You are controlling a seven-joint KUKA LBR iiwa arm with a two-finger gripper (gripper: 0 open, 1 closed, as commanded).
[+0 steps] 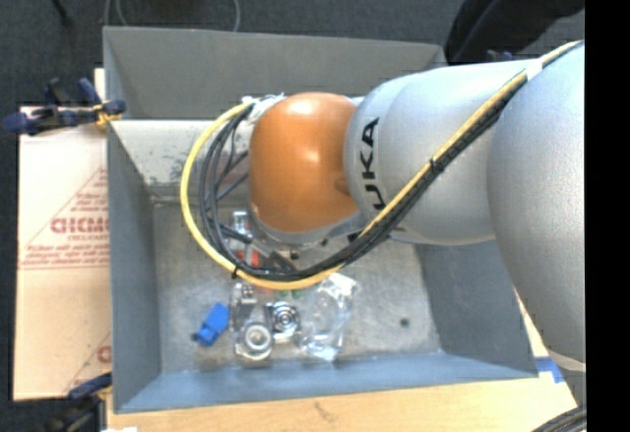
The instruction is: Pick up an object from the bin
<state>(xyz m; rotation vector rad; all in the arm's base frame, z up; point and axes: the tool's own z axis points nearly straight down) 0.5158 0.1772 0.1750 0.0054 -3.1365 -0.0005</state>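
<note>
Arm (443, 164) bends in from right, wrist pointing down. Gripper (260, 324) low; blue piece (210, 325) just left, clear plastic piece (330, 322) just right. Grip state: cannot tell.

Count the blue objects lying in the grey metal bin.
1: a small blue plastic piece on the bin floor near its front wall, left in view. The robot arm overhead may hide others.

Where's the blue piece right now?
The blue piece lies low in the camera view, on the bin floor, just left of the gripper.
</note>
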